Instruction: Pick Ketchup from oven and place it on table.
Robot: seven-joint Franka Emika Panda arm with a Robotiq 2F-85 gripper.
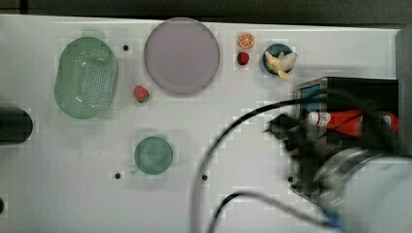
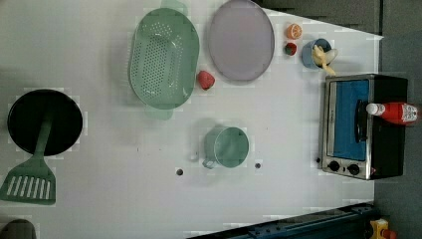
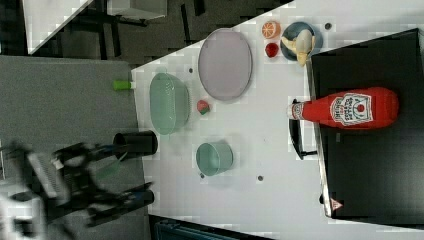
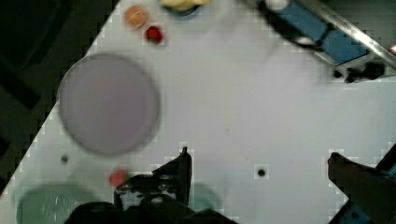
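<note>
claw [image 4: 257, 161]: my jaws spread wide, empty | ketchup [image 3: 350, 108]: lying on its side atop the oven [image 2: 385, 144], well away from my claw | handling: likely light, squeezable, slick plastic | grip: mid-body across the label

Glossy plastic ketchup [image 3: 350, 109] lies on the matt black oven [image 3: 370, 165].

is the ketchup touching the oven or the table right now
Touching the oven, apart from the table. In the right view the ketchup lies on its side across the oven's black top, with only its cap overhanging the front edge above the table.
</note>
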